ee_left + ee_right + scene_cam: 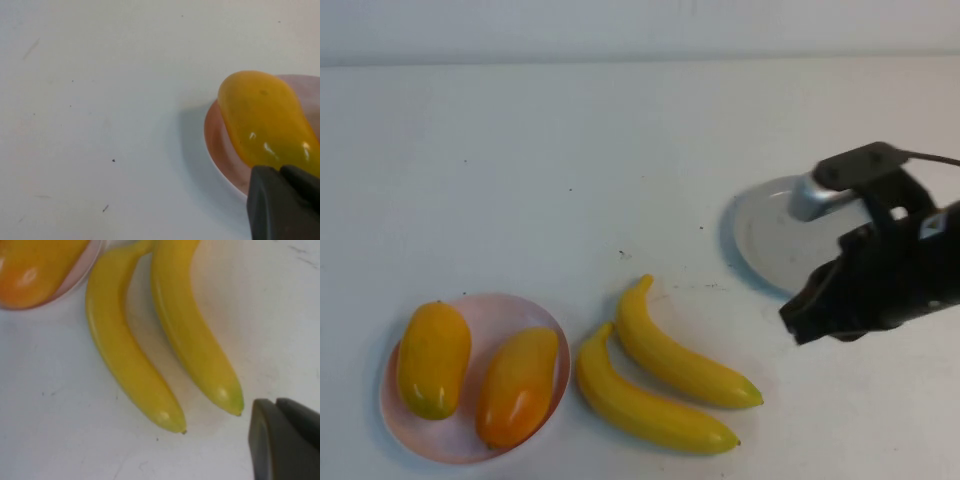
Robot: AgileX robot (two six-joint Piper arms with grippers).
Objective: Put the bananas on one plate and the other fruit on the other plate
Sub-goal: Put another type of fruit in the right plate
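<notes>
Two bananas lie side by side on the white table, between the plates. Both mango-like fruits rest on the pink plate at the front left. The grey plate sits at the right, bare where it shows and partly hidden by my right arm. My right gripper hovers shut and empty just right of the bananas' tips; its wrist view shows it beside them. My left gripper is shut and empty by a mango on the pink plate; it is outside the high view.
The white table stretches back to a pale wall. A few dark specks mark the surface near the middle. The right arm's black body covers the grey plate's right side.
</notes>
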